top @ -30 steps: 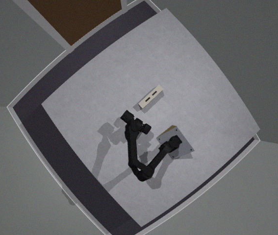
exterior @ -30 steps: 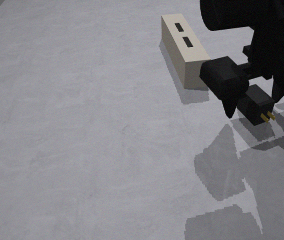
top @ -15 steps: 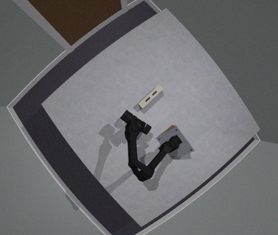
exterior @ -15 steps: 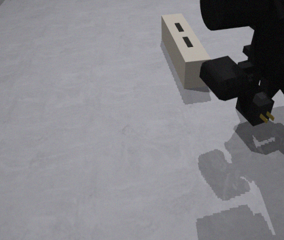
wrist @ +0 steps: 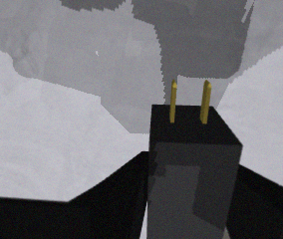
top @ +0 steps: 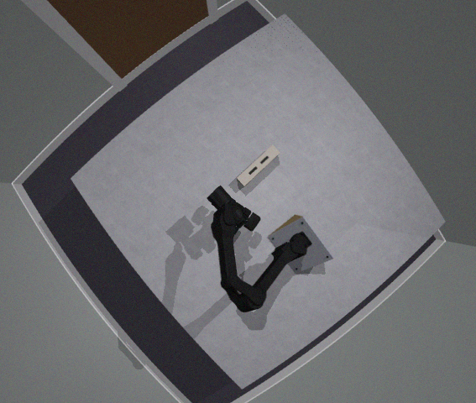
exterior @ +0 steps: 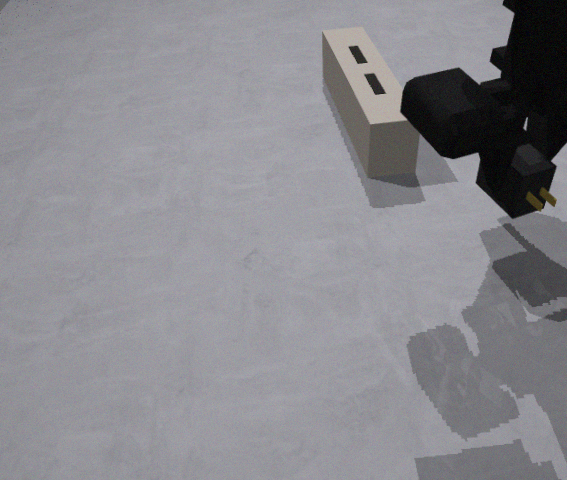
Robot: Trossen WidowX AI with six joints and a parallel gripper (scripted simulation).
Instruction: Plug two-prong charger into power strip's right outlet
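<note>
The charger (exterior: pixel 531 159) (wrist: pixel 181 199) is a black block with two brass prongs. My gripper (top: pixel 234 210) (exterior: pixel 517 167) (wrist: pixel 179 161) is shut on it, one finger on each side, and holds it a little above the table. The prongs point sideways, away from the power strip in the exterior view, and toward the top of the wrist view. In the top view the arm hides the charger. The power strip (top: pixel 244 178) (exterior: pixel 392 149) is a cream block with two dark slots in its upward face. It stands beside the gripper, apart from the charger.
The arm's base plate (top: pixel 318 253) stands on the pale table (top: pixel 337 173), with a tan wedge (top: pixel 287 223) showing at its edge. The arm bends from there round to the gripper. Arm shadows lie below the charger. The strip is outside the wrist view.
</note>
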